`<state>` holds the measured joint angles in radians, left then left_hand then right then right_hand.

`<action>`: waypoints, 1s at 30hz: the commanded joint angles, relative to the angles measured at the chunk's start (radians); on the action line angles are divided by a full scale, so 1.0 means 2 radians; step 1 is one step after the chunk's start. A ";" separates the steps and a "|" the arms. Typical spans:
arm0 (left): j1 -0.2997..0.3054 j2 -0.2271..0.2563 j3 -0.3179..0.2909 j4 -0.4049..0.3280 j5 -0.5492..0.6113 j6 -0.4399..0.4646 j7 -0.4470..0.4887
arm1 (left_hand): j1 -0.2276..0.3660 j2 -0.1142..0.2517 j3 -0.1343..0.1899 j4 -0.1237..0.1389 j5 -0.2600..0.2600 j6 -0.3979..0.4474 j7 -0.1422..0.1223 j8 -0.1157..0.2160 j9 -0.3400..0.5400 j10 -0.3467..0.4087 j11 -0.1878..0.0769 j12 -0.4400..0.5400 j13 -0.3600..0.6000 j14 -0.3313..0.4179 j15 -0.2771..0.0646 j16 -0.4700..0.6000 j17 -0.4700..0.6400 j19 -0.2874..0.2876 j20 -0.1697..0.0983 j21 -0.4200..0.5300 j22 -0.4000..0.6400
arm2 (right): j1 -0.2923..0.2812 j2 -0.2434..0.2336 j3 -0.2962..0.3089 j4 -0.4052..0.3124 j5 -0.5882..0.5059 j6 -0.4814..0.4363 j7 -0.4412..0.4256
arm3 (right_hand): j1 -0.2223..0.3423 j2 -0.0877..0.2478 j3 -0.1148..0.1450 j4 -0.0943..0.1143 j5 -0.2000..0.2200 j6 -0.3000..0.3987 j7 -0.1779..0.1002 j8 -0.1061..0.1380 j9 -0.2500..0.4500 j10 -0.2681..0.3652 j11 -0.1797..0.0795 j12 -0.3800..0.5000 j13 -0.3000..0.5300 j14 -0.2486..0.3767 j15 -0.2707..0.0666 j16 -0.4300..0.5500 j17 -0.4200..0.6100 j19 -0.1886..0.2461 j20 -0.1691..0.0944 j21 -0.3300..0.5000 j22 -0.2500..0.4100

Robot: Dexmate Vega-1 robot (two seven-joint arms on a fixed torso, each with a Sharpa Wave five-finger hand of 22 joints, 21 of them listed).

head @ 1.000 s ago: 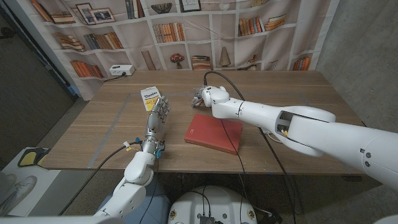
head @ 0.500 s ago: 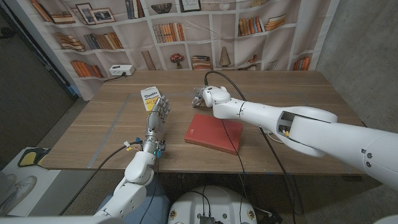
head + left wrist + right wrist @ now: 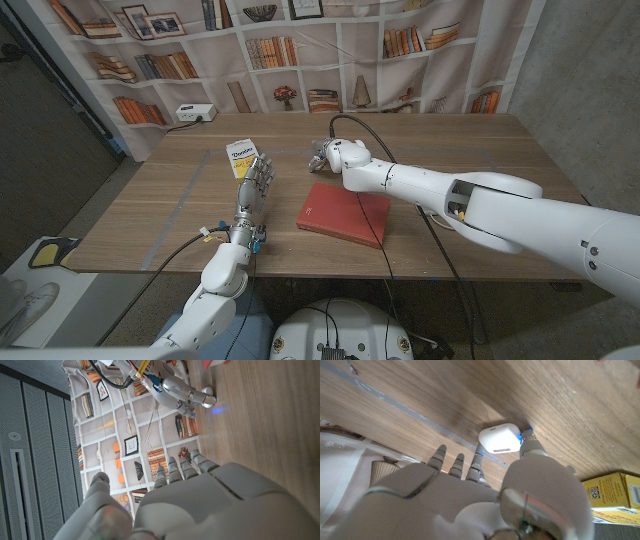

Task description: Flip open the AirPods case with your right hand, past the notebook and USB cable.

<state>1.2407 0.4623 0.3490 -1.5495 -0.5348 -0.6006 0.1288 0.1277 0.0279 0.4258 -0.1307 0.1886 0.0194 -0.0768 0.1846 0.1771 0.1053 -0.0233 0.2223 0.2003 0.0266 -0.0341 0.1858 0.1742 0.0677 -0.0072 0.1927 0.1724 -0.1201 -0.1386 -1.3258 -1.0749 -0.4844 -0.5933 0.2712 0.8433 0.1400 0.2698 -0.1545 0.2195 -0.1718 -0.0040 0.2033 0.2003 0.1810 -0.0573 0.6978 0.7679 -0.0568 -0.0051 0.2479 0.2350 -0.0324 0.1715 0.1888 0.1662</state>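
The white AirPods case (image 3: 499,439) lies on the wood with its lid down, a seam showing across it. My right hand (image 3: 324,155) is at the case past the far edge of the red notebook (image 3: 343,212). Its thumb (image 3: 528,445) is at one side of the case and a finger (image 3: 479,454) at the other, but it does not pinch the case yet. In the head view the hand hides the case. A black USB cable (image 3: 376,228) runs across the notebook. My left hand (image 3: 254,186) stands over the table with its fingers apart, holding nothing. The left wrist view shows my right hand (image 3: 189,398) on the table.
A yellow box (image 3: 241,157) lies beyond the left hand and also shows as the yellow box (image 3: 615,494) in the right wrist view. A white power strip (image 3: 193,113) sits at the table's far left edge. A bookshelf backdrop hangs behind the table (image 3: 500,160).
The right hand has crept very slightly to the right at the case. The left hand has not moved.
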 commanded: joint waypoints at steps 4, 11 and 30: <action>-0.004 -0.003 0.001 0.007 -0.006 -0.001 -0.007 | 0.000 -0.002 -0.002 -0.001 0.000 0.000 -0.002 0.002 0.001 0.003 0.000 0.000 0.001 -0.002 0.000 -0.001 0.002 -0.002 0.001 0.000 0.001 | -0.005 -0.009 0.008 -0.015 0.000 0.000 -0.013 | 0.022 0.004 0.012 -0.006 0.011 -0.088 0.003 0.002 -0.001 0.035 -0.018 0.024 0.015 0.013 -0.003 0.004 0.002 0.015 0.010 0.003 0.000; -0.007 -0.005 0.003 0.011 -0.007 -0.003 -0.008 | 0.000 -0.002 -0.002 -0.001 0.000 -0.001 -0.003 0.001 0.001 0.003 -0.001 0.000 0.001 -0.001 0.001 -0.001 0.002 -0.002 0.001 0.000 0.001 | -0.011 -0.022 0.013 -0.038 -0.003 -0.002 -0.018 | 0.034 0.007 0.018 -0.007 0.021 -0.081 0.006 0.002 -0.001 0.049 -0.019 0.037 0.019 0.028 -0.014 0.007 0.002 0.024 0.011 0.002 0.000; -0.014 -0.009 0.008 0.013 -0.003 -0.001 -0.008 | -0.001 -0.002 -0.003 0.000 0.000 0.004 -0.001 0.003 0.001 0.004 0.001 0.000 0.001 0.000 0.000 0.000 0.002 -0.002 0.001 0.000 0.001 | -0.039 -0.081 0.055 -0.155 -0.004 -0.017 -0.031 | 0.042 0.001 0.023 -0.005 0.044 -0.070 0.008 0.002 -0.001 0.068 -0.024 0.044 0.008 0.046 -0.034 0.007 0.000 0.030 0.004 0.000 -0.001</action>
<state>1.2215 0.4493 0.3587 -1.5254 -0.5462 -0.6042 0.1117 0.1278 0.0279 0.4259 -0.1308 0.1886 0.0194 -0.0768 0.1846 0.1771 0.1053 -0.0233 0.2223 0.2003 0.0266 -0.0340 0.1858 0.1742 0.0677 -0.0072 0.1927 0.1724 -0.1695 -0.2402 -1.2608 -1.2664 -0.4885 -0.6144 0.2269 0.9125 0.1256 0.3112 -0.1735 0.2966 -0.1715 0.0039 0.2033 0.1953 0.2195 -0.0185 0.7630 0.7827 0.0273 -0.0353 0.2591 0.2348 0.0264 0.1840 0.1888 0.1628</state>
